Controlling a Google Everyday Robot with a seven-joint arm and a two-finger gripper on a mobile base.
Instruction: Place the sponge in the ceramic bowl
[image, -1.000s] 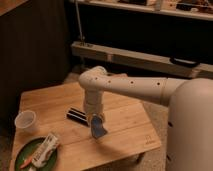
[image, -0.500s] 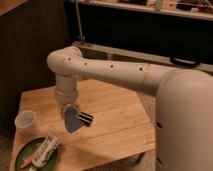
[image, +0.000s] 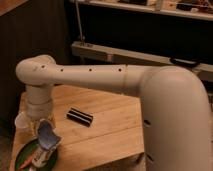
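Now the tool (image: 42, 128) hangs low at the left end of the white arm (image: 90, 77), and it is closed tight on the sponge (image: 47, 137). The blue sponge is tilted, right over the bowl (image: 19, 159) (a green one, with some small things in it). I cannot tell if they touch. A white cup (image: 22, 121) stands just beside the tool. A black bar (image: 80, 116) lies farther right on the wood surface (image: 110, 125).

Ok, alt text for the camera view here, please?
The robot's pincer holds the blue sponge over the green bowl near the edge of the wooden table. A white cup stands beside the bowl, and a black bar lies mid-table.
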